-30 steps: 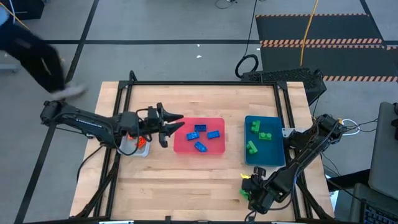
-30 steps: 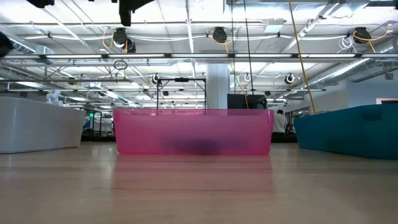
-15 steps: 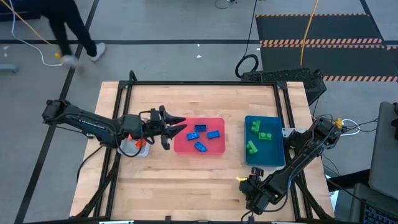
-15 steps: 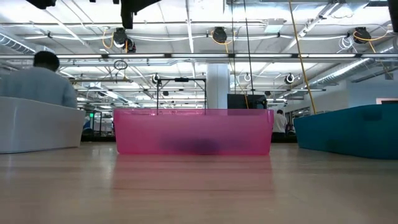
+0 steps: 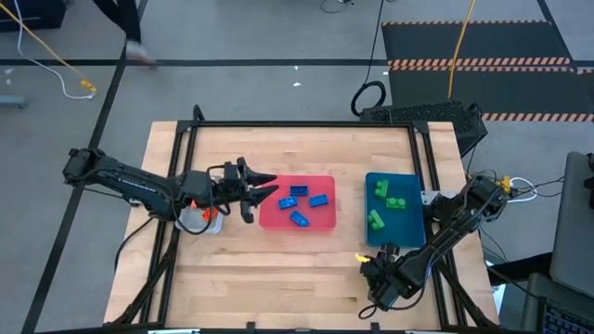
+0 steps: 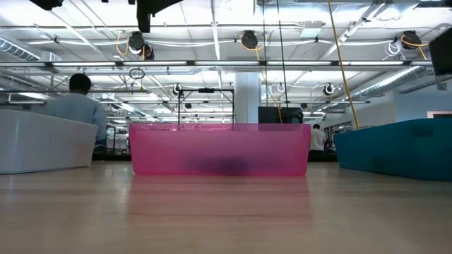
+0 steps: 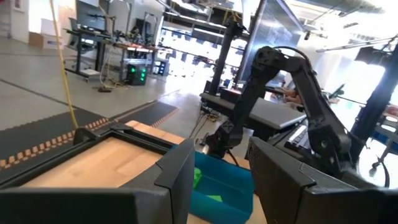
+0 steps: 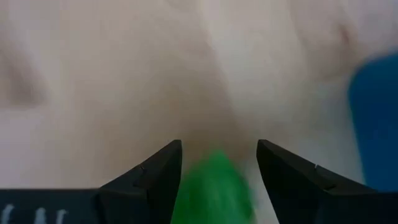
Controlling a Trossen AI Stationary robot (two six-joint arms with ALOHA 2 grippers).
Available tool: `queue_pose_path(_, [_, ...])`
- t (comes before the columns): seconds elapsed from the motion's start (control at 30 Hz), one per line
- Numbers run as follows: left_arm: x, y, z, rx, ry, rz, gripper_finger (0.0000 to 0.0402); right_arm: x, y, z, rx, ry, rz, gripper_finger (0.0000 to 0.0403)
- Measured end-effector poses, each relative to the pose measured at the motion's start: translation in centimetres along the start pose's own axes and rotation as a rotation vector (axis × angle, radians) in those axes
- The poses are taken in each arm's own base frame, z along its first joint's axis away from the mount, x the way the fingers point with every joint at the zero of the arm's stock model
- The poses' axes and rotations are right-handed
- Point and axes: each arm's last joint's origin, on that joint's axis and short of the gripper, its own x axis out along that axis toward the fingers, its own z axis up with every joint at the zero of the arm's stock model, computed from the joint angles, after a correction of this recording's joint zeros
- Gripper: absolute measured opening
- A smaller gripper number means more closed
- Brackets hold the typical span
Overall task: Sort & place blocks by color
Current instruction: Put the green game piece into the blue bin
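Observation:
Four blue blocks (image 5: 299, 198) lie in the pink tray (image 5: 325, 223). Three green blocks (image 5: 380, 189) lie in the teal tray (image 5: 408, 232). An orange block (image 5: 211, 212) sits in the grey tray (image 5: 197, 224), partly under my left arm. My left gripper (image 5: 264, 191) hovers open and empty over the pink tray's left edge; its own view (image 7: 221, 180) looks across at the teal tray. My right gripper (image 5: 366, 265) is over the table just near of the teal tray, part open around a green block (image 8: 214, 180). My right gripper has the green block (image 8: 211, 177) between its two fingers, not yet pinched. The fingers point down toward the tabletop. The block still rests on the wood, but which face of it the fingers are at cannot be made out.
The three trays stand in a row across the table's middle: grey at left (image 6: 42, 144), pink in the centre (image 6: 219, 149), teal at right (image 6: 395, 149). Bare wood lies along the near and far sides. A person (image 6: 78, 106) passes beyond the far edge.
My right gripper has moved from close to the table's near edge toward the far edge, up to the near end of the teal tray, coming down around the green block. My left gripper has stayed over the pink tray's left edge. A person has walked past behind the table.

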Motion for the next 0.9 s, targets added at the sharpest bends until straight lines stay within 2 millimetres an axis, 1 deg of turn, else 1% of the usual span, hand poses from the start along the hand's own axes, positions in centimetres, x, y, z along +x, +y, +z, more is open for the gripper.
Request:
queue_pose_path(0.17, [0.0,0.1,0.0,-0.002,-0.004,0.02,0.0152,1.2,-0.7,-1.1,0.024,0.033,0.018,0.0203])
queue_pose_path(0.27, [0.0,0.1,0.0,-0.011,0.0,0.02,0.0152,1.7,-1.0,-1.3,0.025,0.039,0.012,0.0203])
queue_pose_path(0.4, [-0.1,-0.1,-0.1,-0.009,0.001,0.013,0.0152,1.2,-1.0,-1.2,0.023,0.013,0.035,0.0201])
queue_pose_path(0.47, [-0.1,-0.1,-0.1,-0.009,0.001,0.013,0.0152,0.9,-1.0,-1.1,0.026,-0.013,0.046,0.0193])
queue_pose_path(0.6, [-0.1,-0.1,0.0,-0.009,-0.002,0.013,0.0152,0.4,-1.2,-1.0,0.03,-0.032,0.06,0.0155])
queue_pose_path(0.9, [0.0,0.0,0.2,0.037,-0.021,0.013,0.0152,0.3,-1.2,-0.9,0.015,-0.037,0.07,0.003])
